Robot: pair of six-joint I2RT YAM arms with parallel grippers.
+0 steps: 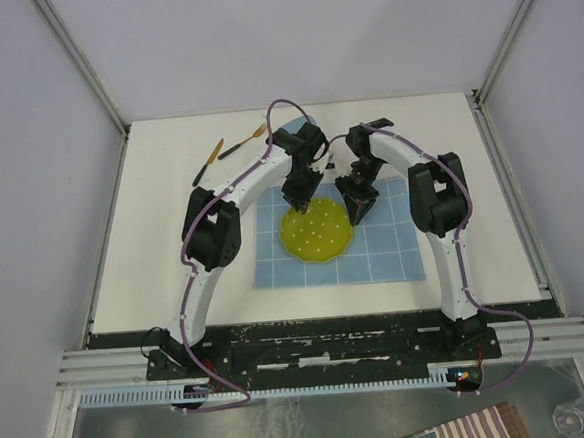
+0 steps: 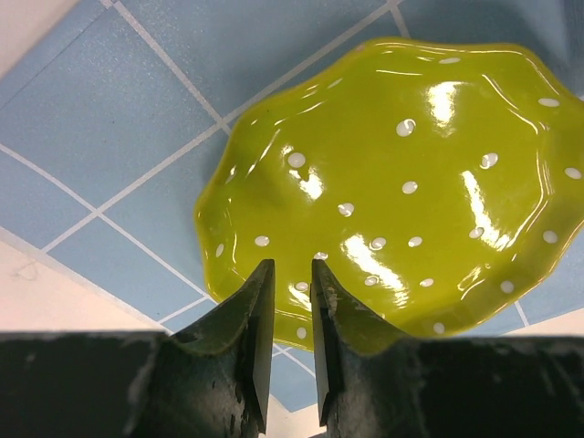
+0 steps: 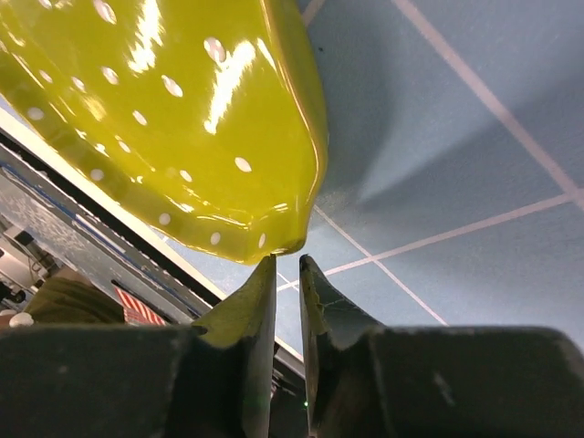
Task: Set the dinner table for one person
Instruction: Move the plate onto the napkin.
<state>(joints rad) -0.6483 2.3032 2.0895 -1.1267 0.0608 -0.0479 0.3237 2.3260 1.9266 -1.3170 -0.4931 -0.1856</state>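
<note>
The left gripper and right gripper, both nearly closed on nothing, hover at the green plate, which rests on the blue cloth mid-counter. The plate looks placed. The next move is likely to be fetching the two utensils lying far left.

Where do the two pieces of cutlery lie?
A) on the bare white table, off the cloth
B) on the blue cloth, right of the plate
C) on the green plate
A: the top view shows the left utensil and the right utensil on the white table, off the cloth.
</note>
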